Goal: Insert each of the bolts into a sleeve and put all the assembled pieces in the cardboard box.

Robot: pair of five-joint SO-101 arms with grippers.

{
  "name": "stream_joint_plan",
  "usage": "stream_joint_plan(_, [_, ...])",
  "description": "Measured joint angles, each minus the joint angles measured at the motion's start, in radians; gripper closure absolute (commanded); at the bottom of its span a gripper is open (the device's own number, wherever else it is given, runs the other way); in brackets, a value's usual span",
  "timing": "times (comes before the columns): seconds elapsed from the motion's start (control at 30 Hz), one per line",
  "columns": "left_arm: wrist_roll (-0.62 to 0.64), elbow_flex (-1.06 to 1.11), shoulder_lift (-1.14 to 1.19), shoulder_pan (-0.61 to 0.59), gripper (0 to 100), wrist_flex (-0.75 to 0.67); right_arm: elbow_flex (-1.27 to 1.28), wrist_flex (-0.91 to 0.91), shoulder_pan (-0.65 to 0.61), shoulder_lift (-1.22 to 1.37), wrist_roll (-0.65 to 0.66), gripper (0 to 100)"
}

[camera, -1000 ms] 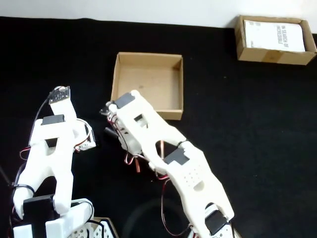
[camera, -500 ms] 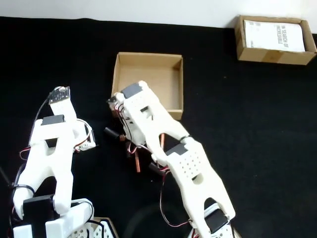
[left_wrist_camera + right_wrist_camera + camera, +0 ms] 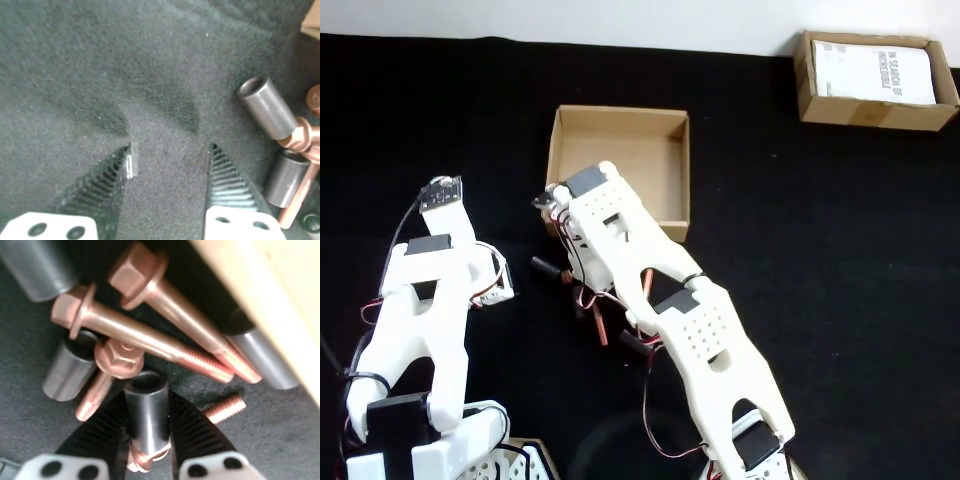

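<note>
My right gripper (image 3: 146, 397) is shut on a dark sleeve (image 3: 146, 415) that has a copper bolt head (image 3: 148, 458) at its near end. Just beyond it several copper bolts (image 3: 150, 340) and grey sleeves (image 3: 67, 371) lie in a heap against the cardboard box wall (image 3: 260, 305). In the high view the right arm (image 3: 620, 250) ends at the near left corner of the open cardboard box (image 3: 620, 165). My left gripper (image 3: 170, 150) is open above bare cloth, with a dark sleeve (image 3: 267, 107), a second sleeve (image 3: 287, 172) and a bolt (image 3: 302, 142) off to one side.
A black cloth covers the table (image 3: 820, 280). A second cardboard box (image 3: 875, 80) holding a printed sheet stands at the far right. A loose sleeve (image 3: 545, 267) and a bolt (image 3: 601, 328) lie between the two arms. The left arm (image 3: 430, 290) stands near the left edge.
The right arm has barely moved and is still by the box's near left corner. The left arm has not moved.
</note>
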Motion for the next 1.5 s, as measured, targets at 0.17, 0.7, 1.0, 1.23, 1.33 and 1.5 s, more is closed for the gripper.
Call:
stream_joint_plan(0.17, [0.000,0.000,0.000,0.000,78,0.000,-0.002,0.000,-0.002,-0.009,0.002,85.8])
stream_joint_plan(0.7, [0.000,0.011,0.000,0.000,78,0.000,-0.002,-0.071,-0.009,-0.012,0.074,85.8])
stream_joint_plan(1.0, [0.000,0.011,0.000,0.000,78,0.000,-0.003,-0.078,-0.006,-0.018,0.075,85.8])
stream_joint_plan(1.23, [0.000,0.014,0.000,0.000,78,-0.015,-0.137,-0.006,0.014,-0.025,0.118,85.8])
stream_joint_plan(1.33, [0.000,0.014,0.000,0.000,78,-0.015,-0.143,-0.002,0.032,-0.026,0.118,85.8])
stream_joint_plan(1.5, [0.000,0.014,0.000,0.000,78,-0.015,-0.132,-0.002,0.043,-0.026,0.118,85.8])
